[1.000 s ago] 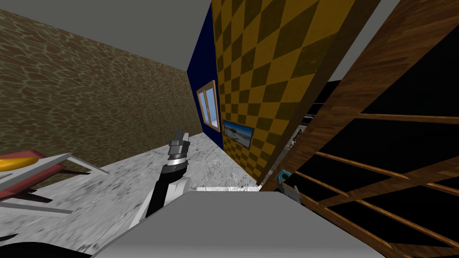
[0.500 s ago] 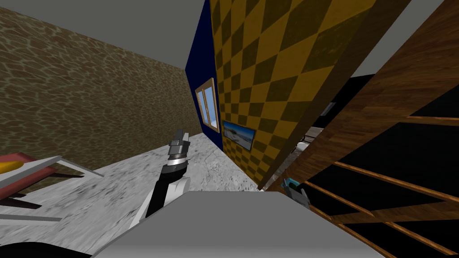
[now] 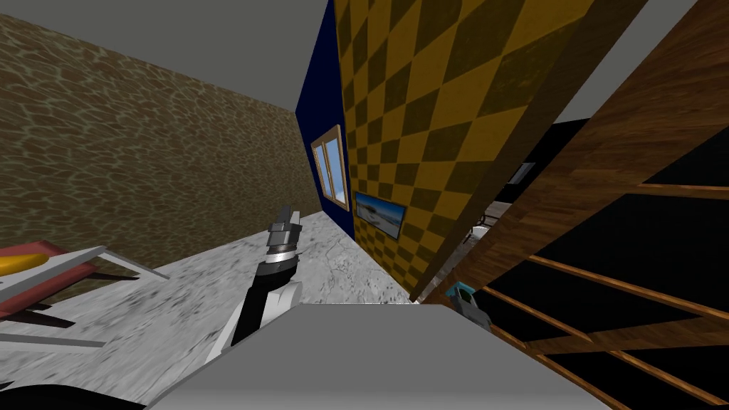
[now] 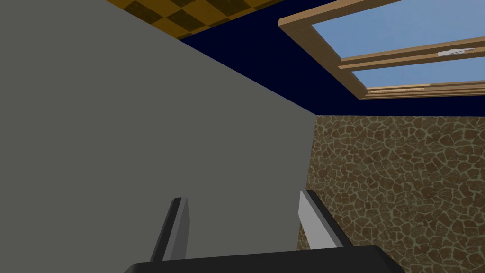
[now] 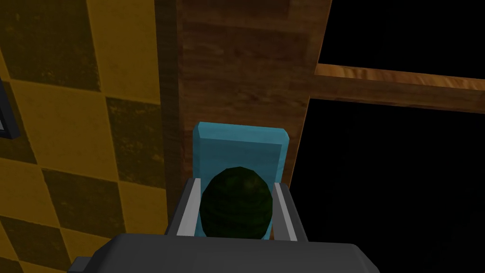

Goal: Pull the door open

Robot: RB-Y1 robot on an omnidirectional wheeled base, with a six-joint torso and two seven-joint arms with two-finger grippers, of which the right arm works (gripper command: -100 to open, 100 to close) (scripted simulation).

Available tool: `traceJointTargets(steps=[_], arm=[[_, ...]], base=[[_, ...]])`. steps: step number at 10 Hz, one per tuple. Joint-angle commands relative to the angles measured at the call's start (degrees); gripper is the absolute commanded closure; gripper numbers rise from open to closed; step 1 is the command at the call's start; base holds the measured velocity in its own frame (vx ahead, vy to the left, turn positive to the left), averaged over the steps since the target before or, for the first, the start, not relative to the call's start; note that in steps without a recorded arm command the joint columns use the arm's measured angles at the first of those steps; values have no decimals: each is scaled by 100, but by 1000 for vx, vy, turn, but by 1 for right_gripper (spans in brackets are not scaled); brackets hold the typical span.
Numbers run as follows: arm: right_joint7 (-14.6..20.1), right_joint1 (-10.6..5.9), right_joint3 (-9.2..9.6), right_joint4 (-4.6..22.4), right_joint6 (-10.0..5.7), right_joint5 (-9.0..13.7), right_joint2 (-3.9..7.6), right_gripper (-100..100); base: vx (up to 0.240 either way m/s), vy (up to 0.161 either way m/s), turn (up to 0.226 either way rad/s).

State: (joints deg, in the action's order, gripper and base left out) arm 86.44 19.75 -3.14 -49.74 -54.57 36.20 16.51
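The door [image 3: 569, 178] is a brown wooden frame with thin cross bars and black panes, standing on my right beside the yellow checkered wall [image 3: 427, 107]. Its knob [image 5: 236, 201] is a dark green ball on a light blue plate [image 5: 241, 147], fixed to the door's stile [image 5: 246, 71]. My right gripper [image 5: 235, 185] is shut on the knob, one finger pressing each side. The same gripper [image 3: 470, 307] sits at the door's edge, just below the blue plate [image 3: 459, 290]. My left gripper [image 3: 285, 224] is raised over the floor, away from the door. Its fingers [image 4: 179, 222] stand open around nothing.
A gap between the checkered wall's end and the door shows a black area [image 3: 527, 153]. A red and grey piece of furniture [image 3: 50, 274] stands at the far left on the marbled floor [image 3: 178, 299]. A window [image 3: 331, 167] and a picture [image 3: 379, 211] hang on the walls ahead.
My view has shifted and the gap beside the door looks wider. The right gripper sits a little lower and further right at the door's edge, and its fingers have closed in.
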Motion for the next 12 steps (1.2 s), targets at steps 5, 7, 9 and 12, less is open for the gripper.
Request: traceJointTargets(steps=[5,7,9,12], arm=[[203,128,298,-130,-78,-195,117,100],[320,202,470,-205,-123,-308,185,100],[420,266,618,-269,-162,-404,243,100],[481,334,745,-276,-220,-495,293,100]], base=[[-157,18,54],[-239,32,69],[-235,53,54],[-150,2,39]])
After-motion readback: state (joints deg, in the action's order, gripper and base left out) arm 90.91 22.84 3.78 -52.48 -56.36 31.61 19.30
